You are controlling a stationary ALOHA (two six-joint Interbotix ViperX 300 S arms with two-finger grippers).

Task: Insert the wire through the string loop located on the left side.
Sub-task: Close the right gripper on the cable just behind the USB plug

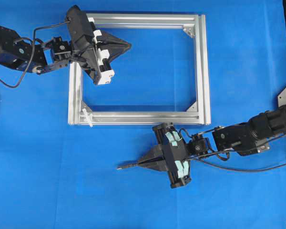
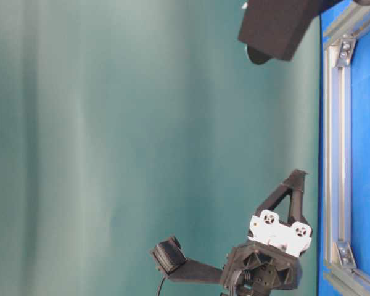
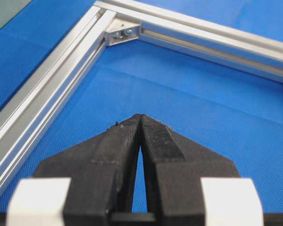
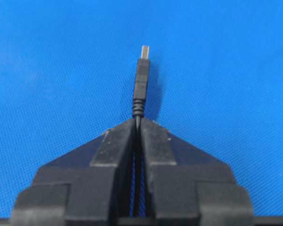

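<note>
The silver frame [image 1: 200, 67] lies flat on the blue tabletop [image 1: 47, 181], with bare cloth all around below it. The string loop [image 1: 87, 117] sits at the frame's lower-left corner. The right end effector [image 1: 144, 162] is pinched tight on the wire [image 4: 141, 80], plug tip sticking out leftward. The left end effector [image 1: 126, 46] hangs closed and empty over the frame's upper part

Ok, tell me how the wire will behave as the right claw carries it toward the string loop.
The wire will probably hold its aim near the tip: the right claw is shut just behind the moulded plug, leaving a short, stiff-looking stub. The thin cable behind the claw is the arm's own, so it will likely move along with the arm. The string loop looks light and may swing aside if nudged.
</note>
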